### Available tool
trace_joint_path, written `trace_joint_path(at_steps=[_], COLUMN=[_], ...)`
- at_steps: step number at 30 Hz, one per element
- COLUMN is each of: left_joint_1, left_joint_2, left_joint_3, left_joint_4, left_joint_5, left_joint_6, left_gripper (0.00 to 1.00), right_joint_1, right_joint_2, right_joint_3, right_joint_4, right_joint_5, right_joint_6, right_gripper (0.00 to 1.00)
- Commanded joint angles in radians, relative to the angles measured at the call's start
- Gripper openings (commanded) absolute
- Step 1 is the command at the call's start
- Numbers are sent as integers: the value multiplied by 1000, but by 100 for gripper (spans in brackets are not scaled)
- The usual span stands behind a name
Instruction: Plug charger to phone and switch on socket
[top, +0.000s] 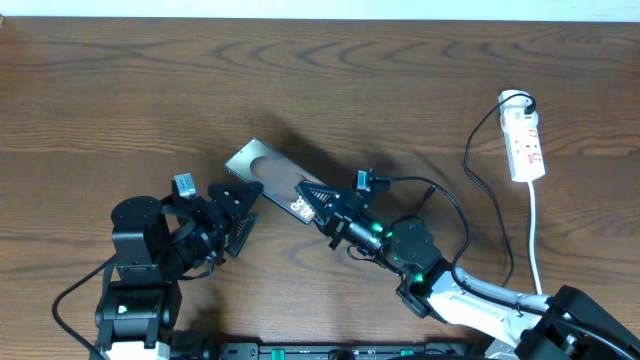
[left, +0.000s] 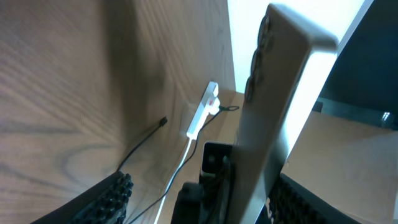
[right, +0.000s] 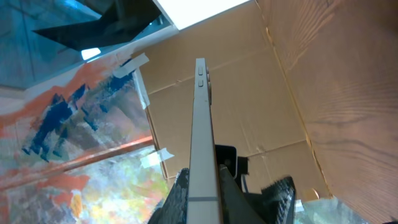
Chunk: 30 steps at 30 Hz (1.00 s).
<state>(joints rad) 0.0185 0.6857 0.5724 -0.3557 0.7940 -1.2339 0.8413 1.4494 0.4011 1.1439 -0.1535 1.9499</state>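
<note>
The phone (top: 265, 172) is a brownish-grey slab, held tilted over the middle of the table. My right gripper (top: 318, 205) is shut on its right end. In the right wrist view the phone (right: 200, 124) stands edge-on between the shut fingers (right: 202, 193). My left gripper (top: 235, 210) is open at the phone's lower left. In the left wrist view the phone (left: 280, 93) rises between the spread fingers (left: 205, 186), close to the right one. The white socket (top: 525, 140) lies at the far right and also shows in the left wrist view (left: 204, 109). The charger's black cable (top: 470, 165) trails from it, and its plug tip (left: 163, 121) lies loose on the table.
The socket's thicker white cord (top: 535, 230) runs down toward the front edge on the right. The black cable loops across the table between the right arm and the socket. The wood table (top: 120, 90) stretches to the left and back.
</note>
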Motion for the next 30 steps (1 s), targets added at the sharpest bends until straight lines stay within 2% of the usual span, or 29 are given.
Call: trace_joint_path(at_steps=[1, 5, 11, 13, 25, 30], left_joint_1=[-10, -56, -142, -160, -171, -171], left_joint_2=[18, 42, 78, 92, 104, 104], left_joint_3=[6, 6, 6, 6, 6, 6], left_joint_4=[42, 126, 137, 143, 216, 217], left_joint_5=[-25, -56, -119, -126, -140, -153], left_joint_6=[13, 13, 13, 12, -68, -95], left_gripper=[69, 61, 57, 50, 36, 33], right_joint_1=[36, 66, 77, 77, 77, 77], right_joint_2=[-5, -5, -5, -5, -5, -5], right_joint_3=[29, 29, 29, 29, 29, 29], right_joint_4=[18, -22, -21, -21, -63, -63], right_joint_5=[13, 19, 32, 32, 39, 47], right_joint_6=[10, 9, 10, 10, 11, 70], right_gripper=[1, 1, 1, 1, 1, 1])
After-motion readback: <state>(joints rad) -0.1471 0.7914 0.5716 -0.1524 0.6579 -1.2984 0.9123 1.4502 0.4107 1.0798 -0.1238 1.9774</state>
